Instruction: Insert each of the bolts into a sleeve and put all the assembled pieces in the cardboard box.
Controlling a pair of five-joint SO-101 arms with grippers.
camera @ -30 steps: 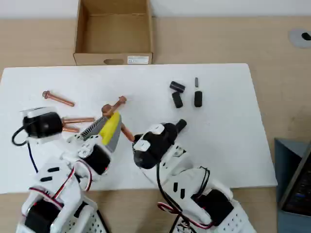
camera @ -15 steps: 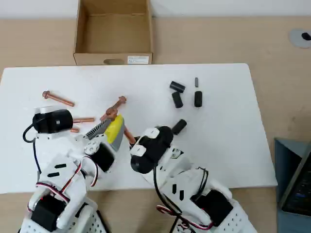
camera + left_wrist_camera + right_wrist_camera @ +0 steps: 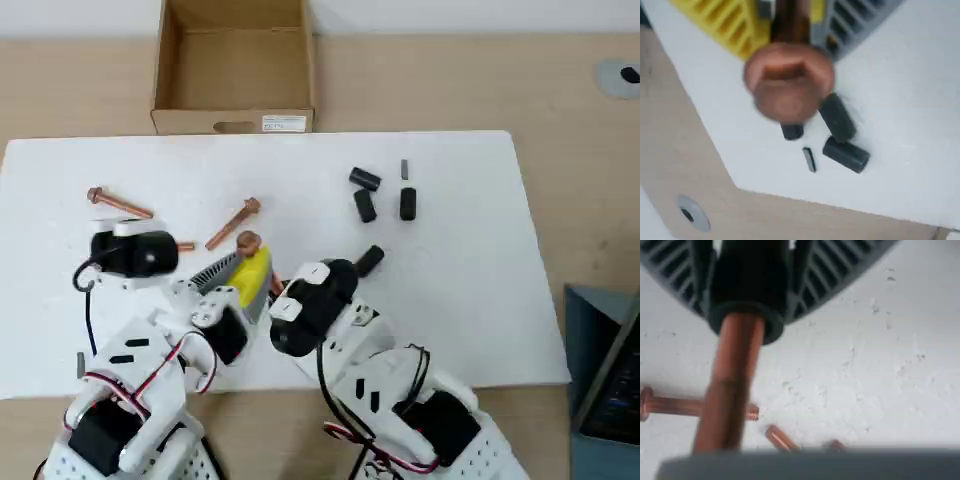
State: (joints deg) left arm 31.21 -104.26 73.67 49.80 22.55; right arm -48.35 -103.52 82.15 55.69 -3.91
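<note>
Your left gripper (image 3: 790, 17) swung toward 3 o'clock, fingers pinching the bolt (image 3: 788, 82) — its shaft now enters the sleeve (image 3: 742, 322) (clamped in the fingers of the right gripper (image 3: 750, 270)). Boxing likely comes next.

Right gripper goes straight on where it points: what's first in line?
The copper bolt, already in the black sleeve that the right gripper holds; beyond that probably the left gripper holding the bolt, depth unclear.
</note>
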